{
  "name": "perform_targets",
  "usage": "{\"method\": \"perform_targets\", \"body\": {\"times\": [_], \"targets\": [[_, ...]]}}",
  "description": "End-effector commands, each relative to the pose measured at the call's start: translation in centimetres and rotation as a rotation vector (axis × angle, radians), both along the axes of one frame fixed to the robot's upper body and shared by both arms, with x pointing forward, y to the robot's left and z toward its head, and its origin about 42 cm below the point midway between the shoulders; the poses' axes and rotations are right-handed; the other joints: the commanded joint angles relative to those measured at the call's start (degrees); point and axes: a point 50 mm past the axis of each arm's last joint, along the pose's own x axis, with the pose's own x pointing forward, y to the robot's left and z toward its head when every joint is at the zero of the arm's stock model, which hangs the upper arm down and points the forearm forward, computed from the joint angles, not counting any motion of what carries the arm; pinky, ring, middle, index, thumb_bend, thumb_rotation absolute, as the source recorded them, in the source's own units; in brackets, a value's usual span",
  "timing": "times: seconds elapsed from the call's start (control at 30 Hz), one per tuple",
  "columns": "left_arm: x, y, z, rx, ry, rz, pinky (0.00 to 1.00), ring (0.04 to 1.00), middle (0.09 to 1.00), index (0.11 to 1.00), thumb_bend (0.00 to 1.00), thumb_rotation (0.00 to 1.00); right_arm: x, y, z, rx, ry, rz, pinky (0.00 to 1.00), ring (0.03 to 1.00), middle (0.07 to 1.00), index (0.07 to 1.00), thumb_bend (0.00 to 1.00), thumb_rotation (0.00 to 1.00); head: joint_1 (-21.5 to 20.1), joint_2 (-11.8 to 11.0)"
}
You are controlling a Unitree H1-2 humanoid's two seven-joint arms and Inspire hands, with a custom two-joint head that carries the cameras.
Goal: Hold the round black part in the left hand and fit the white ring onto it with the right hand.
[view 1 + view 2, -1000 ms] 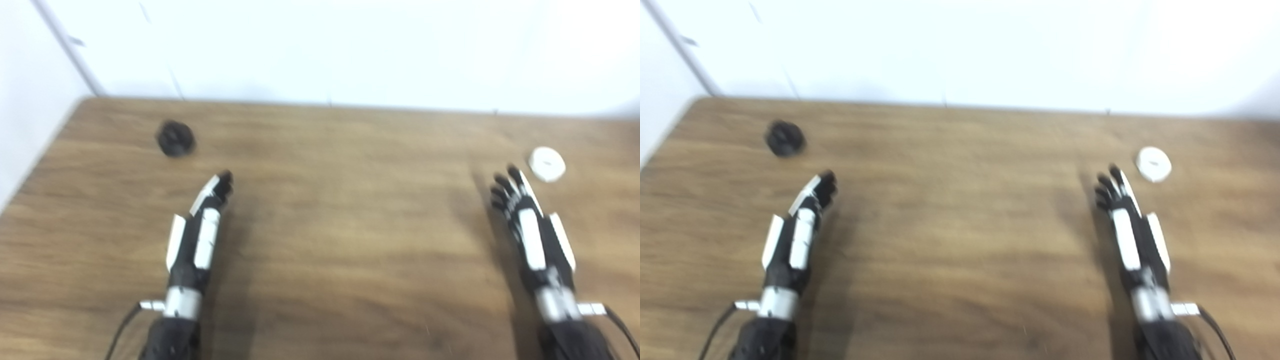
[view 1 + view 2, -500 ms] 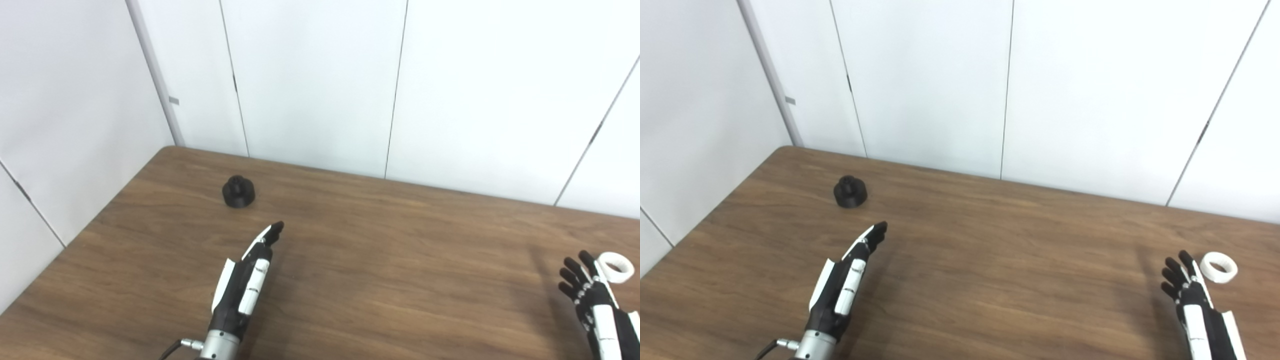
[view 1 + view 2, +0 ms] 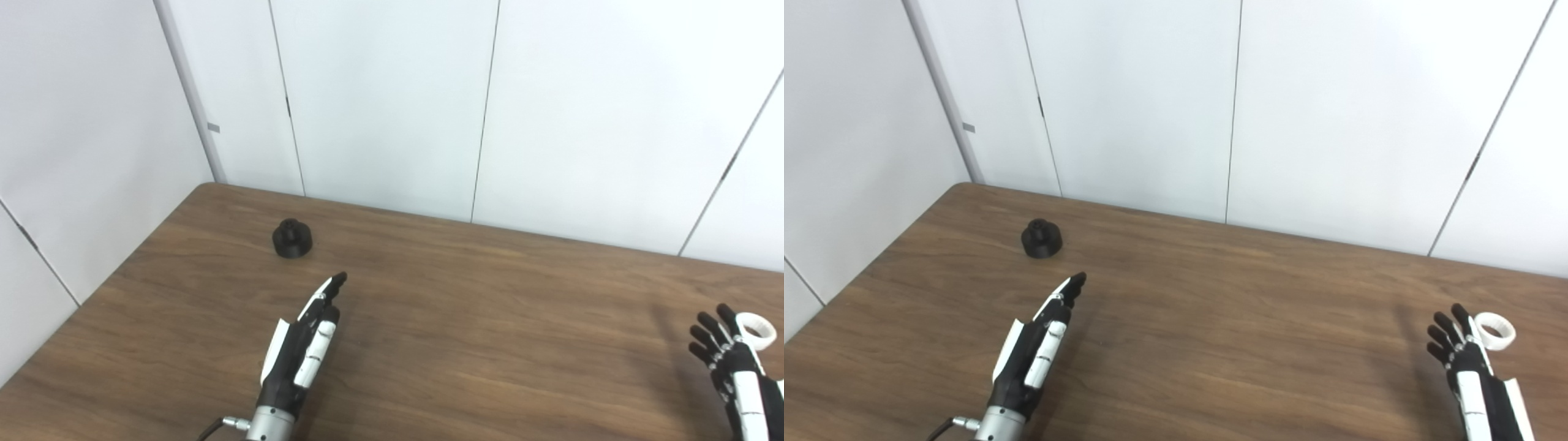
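Reaching forward with both hands open and empty, I judge my left hand (image 3: pixel 303 346) must travel ahead and slightly leftward to the round black part (image 3: pixel 292 238), while the white ring (image 3: pixel 1494 330) lies just beside my right hand (image 3: pixel 1470 367).

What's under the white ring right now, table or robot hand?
The white ring lies flat on the bare wooden table, just beyond the right robot hand. Its near-left edge is partly covered by the fingertips, so contact there cannot be judged.
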Motion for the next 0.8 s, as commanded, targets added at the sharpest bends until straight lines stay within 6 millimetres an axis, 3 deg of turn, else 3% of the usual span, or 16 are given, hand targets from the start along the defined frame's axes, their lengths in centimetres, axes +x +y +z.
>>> {"method": "perform_targets", "body": {"times": [0.0,0.17,0.33,0.53,0.67,0.77], "targets": [[-1.6,-0.5,-2.7,-0.006,0.107,0.051,1.00,0.975,0.956,0.929,0.54,0.72,-3.6,-0.1,-5.7,0.043,0.183,-0.036,0.88,0.905,0.928,0.972,0.56,1.00,-0.2,0.1],[-1.0,0.9,-0.9,0.058,0.084,0.109,0.80,0.878,0.926,0.911,0.65,0.61,-3.9,-0.2,-5.7,0.032,0.182,-0.041,0.87,0.893,0.919,0.966,0.57,1.00,0.0,0.6],[0.8,2.9,1.8,0.130,0.049,0.156,0.91,0.929,0.918,0.895,0.65,0.47,-4.0,-0.2,-5.7,0.036,0.181,-0.030,0.87,0.898,0.926,0.973,0.58,1.00,0.0,0.6],[2.9,5.6,4.8,0.223,-0.019,0.214,0.94,0.931,0.910,0.893,0.68,0.30,-4.2,-0.2,-5.9,0.026,0.180,-0.030,0.85,0.892,0.923,0.969,0.59,1.00,-0.2,0.8],[4.4,7.3,6.3,0.305,-0.045,0.267,0.94,0.927,0.895,0.876,0.78,0.26,-4.1,0.0,-5.9,0.023,0.177,-0.035,0.85,0.888,0.919,0.964,0.60,1.00,-0.3,0.9],[5.3,8.3,7.3,0.381,-0.026,0.310,0.91,0.903,0.882,0.872,0.86,0.31,-4.1,0.1,-5.9,0.028,0.179,-0.039,0.83,0.885,0.913,0.958,0.61,1.00,-0.4,1.0]]}}
